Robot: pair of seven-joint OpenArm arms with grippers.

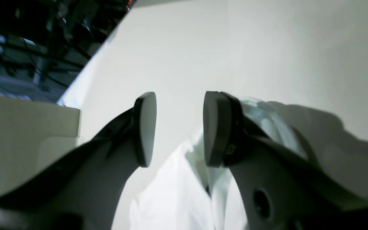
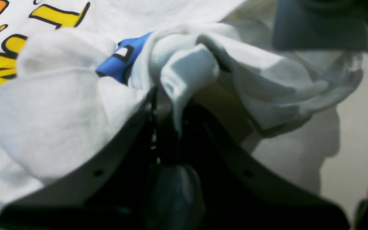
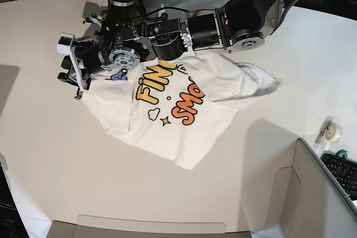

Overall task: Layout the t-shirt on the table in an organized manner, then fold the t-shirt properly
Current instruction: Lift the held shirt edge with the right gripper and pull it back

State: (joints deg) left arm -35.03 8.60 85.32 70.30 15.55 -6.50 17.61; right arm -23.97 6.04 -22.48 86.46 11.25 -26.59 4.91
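The white t-shirt (image 3: 184,110) lies print-up on the off-white table (image 3: 44,137), rumpled, with its left part bunched. My right gripper (image 3: 77,77) is at the shirt's left edge. In the right wrist view the right gripper (image 2: 168,95) is shut on a wad of the white cloth (image 2: 184,64) beside a blue letter. My left gripper (image 1: 179,127) is open and empty, just above the table (image 1: 235,48), with shirt cloth (image 1: 171,191) below and to its right. In the base view the left arm (image 3: 201,29) reaches over the shirt's top edge; its fingers are hidden there.
A tape roll (image 3: 330,131) and a keyboard (image 3: 343,171) sit at the right. A grey box wall (image 3: 312,193) stands at the bottom right. In the left wrist view, dark clutter (image 1: 27,48) lies beyond the table edge.
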